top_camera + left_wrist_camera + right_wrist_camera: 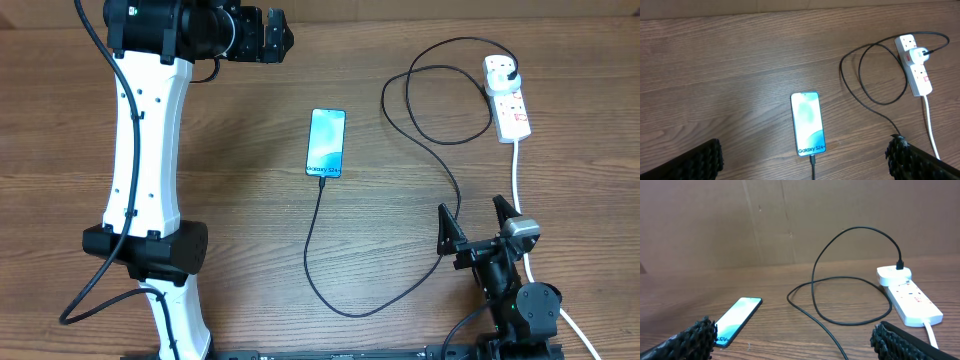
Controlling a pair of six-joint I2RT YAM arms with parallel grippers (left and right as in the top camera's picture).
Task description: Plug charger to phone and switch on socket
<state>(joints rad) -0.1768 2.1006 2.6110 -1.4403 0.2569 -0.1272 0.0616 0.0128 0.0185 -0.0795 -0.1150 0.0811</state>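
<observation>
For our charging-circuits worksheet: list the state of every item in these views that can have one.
Galaxy S24+ phone: screen lit, port occupied.
charger cable: slack, both ends plugged in.
extension socket: adapter seated; switch position unreadable.
left pincer: open, empty.
right pincer: open, empty.

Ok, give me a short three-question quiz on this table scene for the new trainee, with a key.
1. True or false: the charger meets the phone at the end bearing dark text.
2. Of the left end effector and the right end effector, which grips something? A. left B. right C. neither
3. Fill in: the thick cord leaving the socket is ____ in colour.
Key: 1 true; 2 C; 3 white.
</observation>
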